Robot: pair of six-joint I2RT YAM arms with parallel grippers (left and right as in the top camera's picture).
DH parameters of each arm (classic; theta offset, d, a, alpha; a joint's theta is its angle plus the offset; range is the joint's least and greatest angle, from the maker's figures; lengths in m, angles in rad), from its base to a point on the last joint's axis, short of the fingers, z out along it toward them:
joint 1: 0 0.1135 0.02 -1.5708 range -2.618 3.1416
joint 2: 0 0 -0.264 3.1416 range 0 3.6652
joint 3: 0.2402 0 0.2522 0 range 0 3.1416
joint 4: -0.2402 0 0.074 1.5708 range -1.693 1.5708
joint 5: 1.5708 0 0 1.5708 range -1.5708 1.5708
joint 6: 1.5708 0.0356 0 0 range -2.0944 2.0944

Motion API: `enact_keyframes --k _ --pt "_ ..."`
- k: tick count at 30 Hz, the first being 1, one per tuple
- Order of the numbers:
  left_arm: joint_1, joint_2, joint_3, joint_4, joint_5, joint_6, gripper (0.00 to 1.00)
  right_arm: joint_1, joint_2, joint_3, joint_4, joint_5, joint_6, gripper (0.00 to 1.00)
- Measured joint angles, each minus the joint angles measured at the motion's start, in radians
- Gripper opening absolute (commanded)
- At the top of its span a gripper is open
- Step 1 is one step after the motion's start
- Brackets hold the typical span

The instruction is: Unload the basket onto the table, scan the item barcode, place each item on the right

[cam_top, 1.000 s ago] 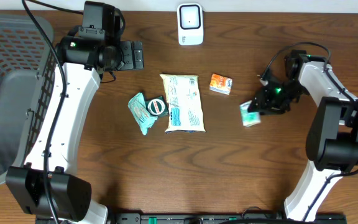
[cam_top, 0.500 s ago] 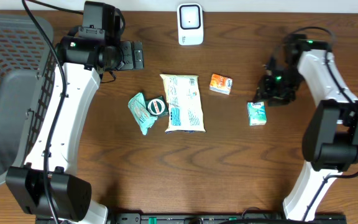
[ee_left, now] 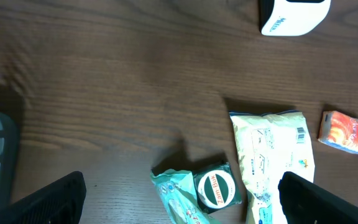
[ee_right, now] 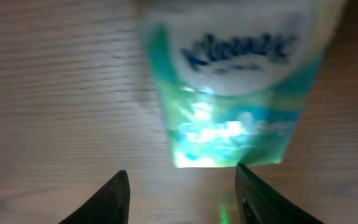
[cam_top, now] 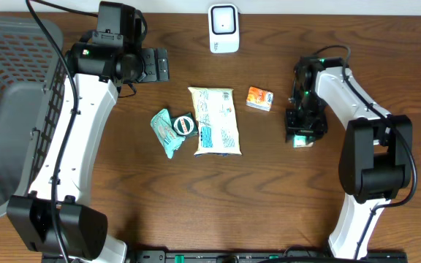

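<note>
Right gripper with jaws spread, pinching nothing; Kleenex pack tipped up on the table just ahead of the fingertips, nearer the right-hand finger. Left gripper with jaws spread wide and empty; white scanner well ahead of them, off to the right.

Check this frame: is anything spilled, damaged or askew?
Nothing spilled or damaged. One oddity: the tin sits overlapping the teal packet beside the pouch. The tissue pack is tipped up ahead of the open right gripper.
</note>
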Motion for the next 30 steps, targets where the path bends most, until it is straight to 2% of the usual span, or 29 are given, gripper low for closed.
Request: enact_keyframes --k 16,19,24,30 --pt "0.000 0.000 0.000 0.000 0.000 0.000 0.98 -0.020 0.000 -0.001 0.110 0.213 0.019 0.56" --pt "0.000 0.000 0.000 0.000 0.000 0.000 0.98 -0.021 0.000 -0.001 0.134 0.233 0.019 0.54" --pt "0.000 0.000 0.000 0.000 0.000 0.000 0.98 -0.026 0.000 0.000 0.158 0.224 -0.013 0.54" --pt "0.000 0.000 0.000 0.000 0.000 0.000 0.97 -0.051 0.000 0.027 0.122 0.099 -0.044 0.53"
